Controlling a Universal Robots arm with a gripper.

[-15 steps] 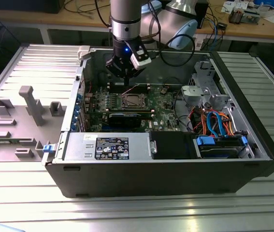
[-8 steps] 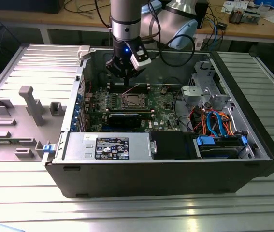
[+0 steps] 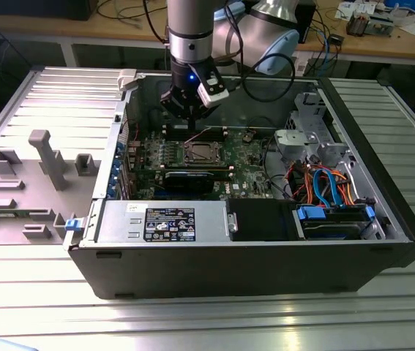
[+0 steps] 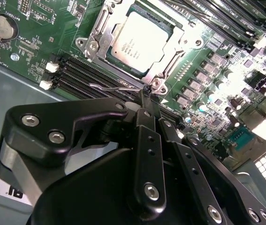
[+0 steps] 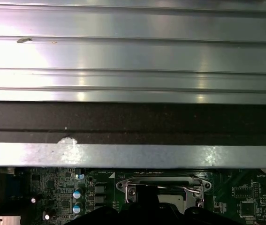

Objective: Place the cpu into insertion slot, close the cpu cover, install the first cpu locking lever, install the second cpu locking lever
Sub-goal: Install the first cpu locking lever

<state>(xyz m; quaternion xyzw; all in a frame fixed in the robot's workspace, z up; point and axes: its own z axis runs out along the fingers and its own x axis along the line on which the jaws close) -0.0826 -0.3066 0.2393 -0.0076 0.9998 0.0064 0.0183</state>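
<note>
While the cpu (image 4: 136, 41) already sits in the insertion slot (image 4: 105, 26) with the cpu cover (image 4: 168, 63) down, the gripper (image 4: 144, 96), fingers pinched together, works a locking lever (image 4: 111, 87) beside the slot; levers look unfinished.

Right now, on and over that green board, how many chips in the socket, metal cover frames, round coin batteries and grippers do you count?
cpu: 1
cpu cover: 1
coin battery: 1
gripper: 1
Total: 4
</note>
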